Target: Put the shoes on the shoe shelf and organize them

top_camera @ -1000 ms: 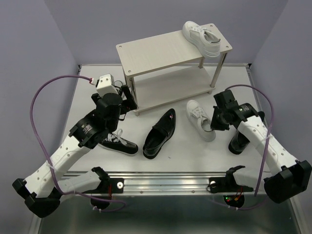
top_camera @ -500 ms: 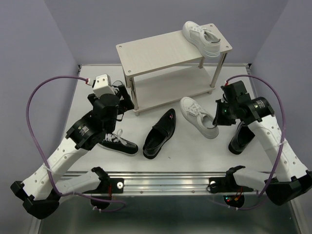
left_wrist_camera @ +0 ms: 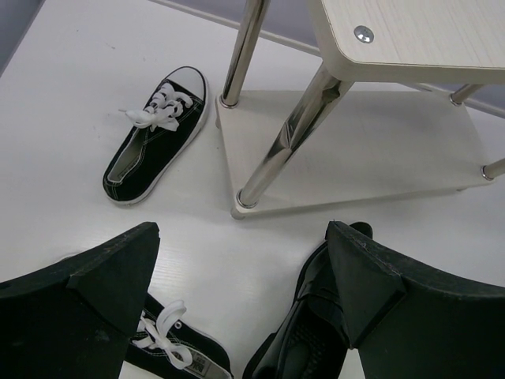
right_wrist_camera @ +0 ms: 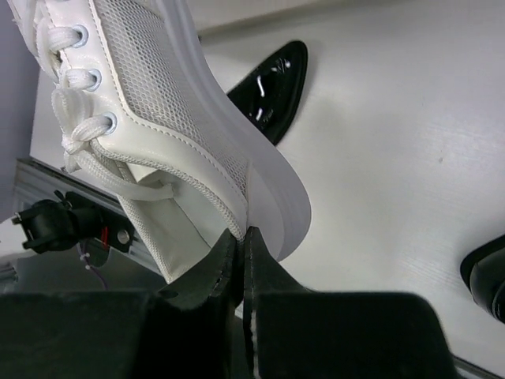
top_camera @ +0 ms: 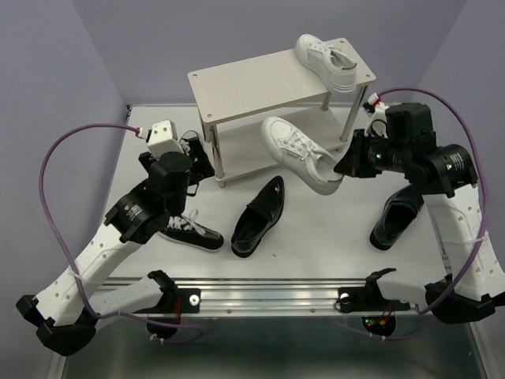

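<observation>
The right jaws are clamped on the heel end of a white sneaker (top_camera: 296,150), which hangs clear of the table (top_camera: 316,245). Its long axis runs near-right to far-left, with the toe aimed at the shoe shelf (top_camera: 252,87), just in front of the lower board. The left jaws stand wide apart with nothing between them, beside the shelf's near-left leg (left_wrist_camera: 276,134). The other white sneaker (top_camera: 331,59) lies on the right end of the top board. One loafer (top_camera: 259,215) lies mid-table, toe far-right; the second loafer (top_camera: 394,217) lies near right. One canvas sneaker (left_wrist_camera: 158,134) sits left of the shelf, another canvas sneaker (top_camera: 189,230) nearer.
</observation>
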Tool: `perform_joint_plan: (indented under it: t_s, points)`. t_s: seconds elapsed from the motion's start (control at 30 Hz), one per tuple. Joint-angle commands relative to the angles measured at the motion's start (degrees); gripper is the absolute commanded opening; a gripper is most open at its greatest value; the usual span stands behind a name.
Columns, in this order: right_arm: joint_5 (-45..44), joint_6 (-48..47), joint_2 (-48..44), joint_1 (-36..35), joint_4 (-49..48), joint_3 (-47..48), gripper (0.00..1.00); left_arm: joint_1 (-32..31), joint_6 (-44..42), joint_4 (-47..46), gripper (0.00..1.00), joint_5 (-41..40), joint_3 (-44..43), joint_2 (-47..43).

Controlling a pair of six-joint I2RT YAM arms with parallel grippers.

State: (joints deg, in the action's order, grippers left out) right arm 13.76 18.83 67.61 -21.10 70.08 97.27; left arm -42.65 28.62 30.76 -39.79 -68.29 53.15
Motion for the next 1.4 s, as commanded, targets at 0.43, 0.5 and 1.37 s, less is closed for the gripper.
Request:
perform_joint_plan:
  t_s: [0.43, 0.5, 1.37]
  points:
    - [-11.9, 8.5, 13.24, -0.25, -28.32, 22.7, 0.01, 0.47, 0.56, 1.23, 0.99, -2.57, -2.11, -3.05]
    - [-13.49, 9.55, 14.38, -0.25, -31.58, 22.52, 0.01, 0.55, 0.56, 1.32, 0.99, -2.66, -2.11, -2.87]
    - [-22.81, 19.14, 21.33, -0.25, -41.69, 20.15, 0.01, 0.73, 1.61, 2.81, 0.99, -3.1, -1.93, -3.93]
